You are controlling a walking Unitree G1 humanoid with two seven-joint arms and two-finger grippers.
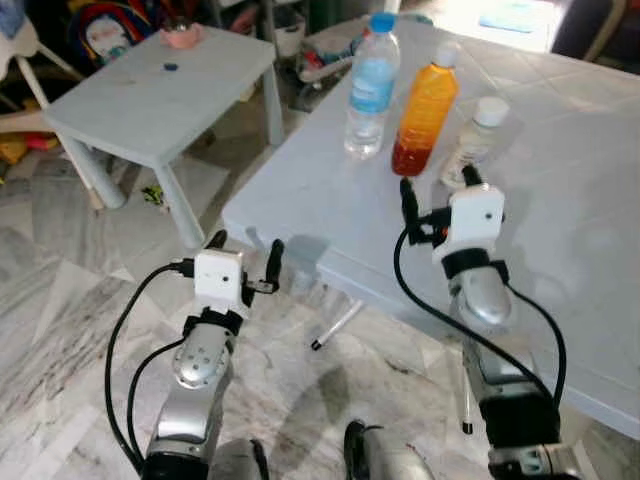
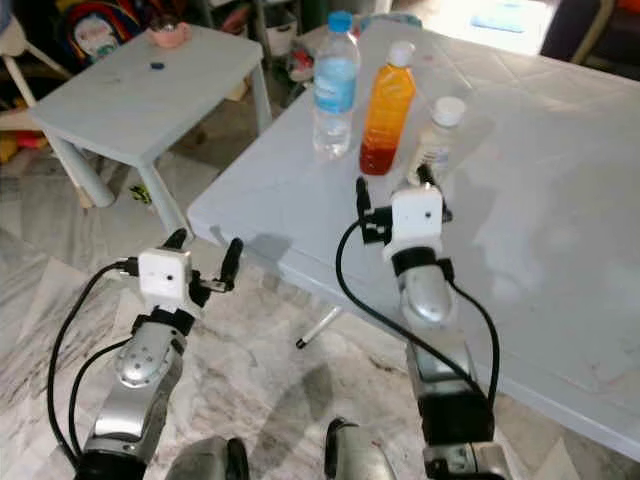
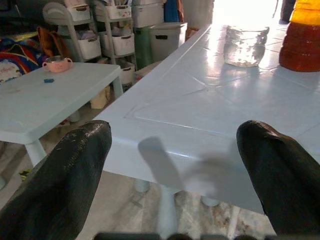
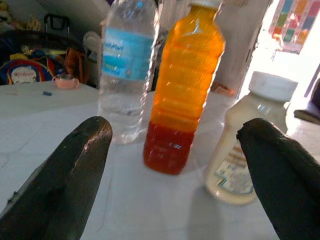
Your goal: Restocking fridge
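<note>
While 3 bottles [image 1: 425,105] stand ahead, right gripper [image 1: 438,189] hovers, jaws spread.

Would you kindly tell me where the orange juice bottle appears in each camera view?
Left eye view: orange juice bottle upper centre, on the white table.
Right eye view: upper centre.
Left wrist view: top corner, base alone.
Right wrist view: centre.
Shared landmark: water bottle beside it.

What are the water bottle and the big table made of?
Water bottle: looks like clear, shiny plastic. You can see through it, and it has ridges and a blue cap. Table: probably white moulded plastic with a smooth, slightly glossy top, judging by the pressed-in lines and soft reflections.
</note>
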